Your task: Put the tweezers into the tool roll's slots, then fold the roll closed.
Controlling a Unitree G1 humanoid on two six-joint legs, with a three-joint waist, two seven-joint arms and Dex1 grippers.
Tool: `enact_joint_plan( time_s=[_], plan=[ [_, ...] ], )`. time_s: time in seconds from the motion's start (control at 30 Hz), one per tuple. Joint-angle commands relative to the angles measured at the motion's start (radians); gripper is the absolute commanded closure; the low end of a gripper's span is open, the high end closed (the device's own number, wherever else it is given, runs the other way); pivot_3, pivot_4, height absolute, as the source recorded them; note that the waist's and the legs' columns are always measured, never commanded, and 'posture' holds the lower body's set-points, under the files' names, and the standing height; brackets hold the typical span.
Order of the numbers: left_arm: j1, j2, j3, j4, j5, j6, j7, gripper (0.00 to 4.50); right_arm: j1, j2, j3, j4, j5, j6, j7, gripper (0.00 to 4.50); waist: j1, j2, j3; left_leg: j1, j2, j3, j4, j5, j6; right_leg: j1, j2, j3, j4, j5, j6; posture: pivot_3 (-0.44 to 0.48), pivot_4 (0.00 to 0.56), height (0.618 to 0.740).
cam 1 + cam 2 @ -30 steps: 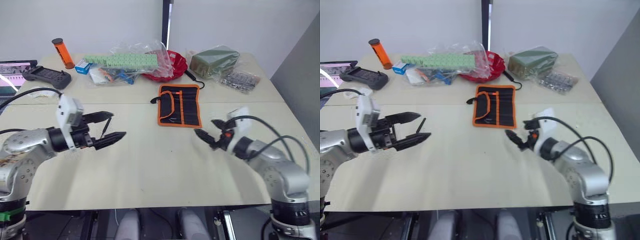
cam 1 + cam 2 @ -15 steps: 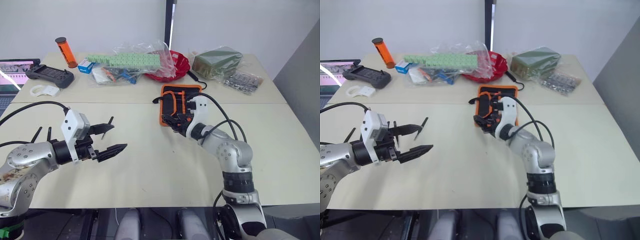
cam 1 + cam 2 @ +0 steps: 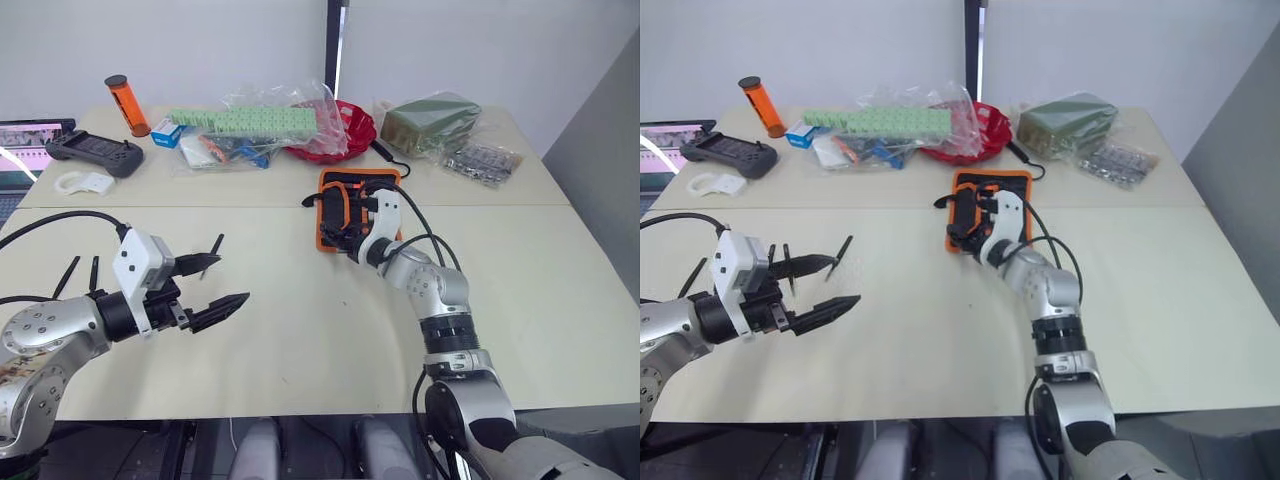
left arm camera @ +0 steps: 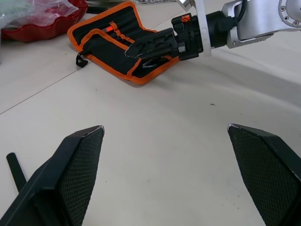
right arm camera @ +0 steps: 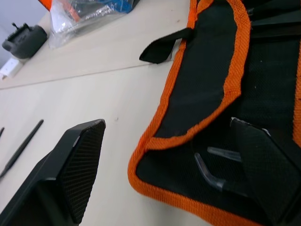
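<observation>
The tool roll [image 3: 360, 192] lies open on the table's far middle, black with orange piping. My right gripper [image 3: 340, 233] is open and hovers over its near left corner [image 5: 155, 155]; a tweezer's tips [image 5: 211, 175] show inside the roll. My left gripper [image 3: 228, 281] is open and empty, raised over the table's near left, far from the roll [image 4: 117, 44]. Loose black tweezers lie on the table: one [image 3: 214, 247] just beyond the left gripper and two [image 3: 80, 274] near the left edge. The right wrist view shows another tweezer [image 5: 21, 148] left of the roll.
Along the table's back stand an orange bottle [image 3: 127, 106], a black game controller [image 3: 92, 153], plastic bags with green boxes [image 3: 250, 122], a red bowl [image 3: 350, 132], a green bag [image 3: 430, 122] and blister packs [image 3: 482, 160]. A laptop [image 3: 25, 140] sits at far left.
My right arm swung from the table's near right to the roll's near left corner and stays over it. The left gripper sank slightly, still open.
</observation>
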Motion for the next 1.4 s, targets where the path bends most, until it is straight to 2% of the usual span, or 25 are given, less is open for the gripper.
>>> enact_joint_plan(
  time_s=[0.03,0.13,0.2,0.23,0.4,0.5,0.63,0.97,1.07,1.4],
  plan=[
    [0.011,0.01,0.041,-0.028,-0.002,-0.023,-0.007,0.04,-0.041,0.005,-0.031,0.051,0.005,-0.056,0.024,0.0,0.001,0.0,0.0,0.0,0.0,0.0,0.0,0.0,0.0,0.0,0.0,0.0,0.0,0.0,0.0,0.0,0.15,0.74],
    [0.011,0.01,0.038,-0.028,0.0,-0.024,-0.003,0.0,-0.078,0.01,-0.045,0.14,-0.006,-0.102,0.04,0.78,0.0,0.0,0.0,0.0,0.0,0.0,0.0,0.0,0.0,0.0,0.0,0.0,0.0,0.0,0.0,0.0,0.15,0.74],
    [0.023,0.017,0.042,-0.037,-0.009,-0.015,-0.013,0.0,-0.1,0.01,-0.057,0.191,-0.011,-0.134,0.048,1.43,-0.002,0.0,0.0,0.0,0.0,0.0,0.0,0.0,0.0,0.0,0.0,0.0,0.0,0.0,0.0,0.0,0.15,0.74],
    [0.029,0.019,0.045,-0.039,-0.011,-0.013,-0.017,0.0,-0.108,0.011,-0.065,0.21,-0.007,-0.142,0.049,1.89,-0.002,0.0,0.0,0.001,0.0,0.0,0.0,0.0,0.0,0.0,0.0,0.0,0.0,0.0,0.0,0.0,0.15,0.74],
    [0.033,0.036,0.048,-0.024,0.003,-0.015,-0.028,0.0,-0.094,0.014,-0.066,0.234,0.002,-0.13,0.098,3.62,-0.002,0.0,0.0,0.0,0.0,0.0,-0.001,0.0,0.0,0.0,0.0,0.0,0.0,0.0,0.0,0.0,0.15,0.74],
    [0.033,0.052,0.046,-0.02,-0.002,-0.009,-0.042,0.0,-0.092,0.015,-0.055,0.242,-0.009,-0.136,0.129,4.45,-0.003,0.0,0.0,0.001,0.0,0.0,-0.001,0.0,0.0,0.0,0.0,0.0,0.0,0.0,0.0,0.0,0.15,0.74],
    [0.029,0.075,0.06,0.004,-0.004,-0.011,-0.066,0.0,-0.079,0.003,0.018,0.189,-0.044,-0.113,0.205,4.45,-0.004,0.0,0.0,0.002,0.0,0.0,0.0,0.0,0.0,0.001,0.0,0.0,0.0,0.0,0.0,0.0,0.15,0.74],
    [-0.024,0.11,0.041,0.124,0.058,-0.075,-0.124,0.0,0.033,-0.134,0.38,-0.141,-0.169,-0.034,0.488,4.45,-0.015,0.0,0.0,0.0,0.0,0.0,-0.002,0.0,0.0,-0.002,0.0,0.0,-0.001,0.0,0.0,0.0,0.15,0.74],
    [-0.032,0.103,0.025,0.129,0.062,-0.08,-0.132,0.0,0.063,-0.168,0.414,-0.241,-0.157,0.019,0.529,4.45,-0.016,0.0,0.0,-0.001,0.001,0.0,-0.002,0.0,0.0,-0.003,0.0,0.0,0.0,0.0,0.0,0.0,0.15,0.74],
    [-0.053,0.094,-0.018,0.144,0.062,-0.09,-0.158,0.0,0.128,-0.28,0.412,-0.488,-0.06,0.225,0.631,4.45,-0.011,0.0,0.0,-0.001,0.0,0.0,-0.001,0.0,0.0,-0.003,0.0,0.0,-0.001,0.0,0.0,0.0,0.15,0.74]
  ],
)
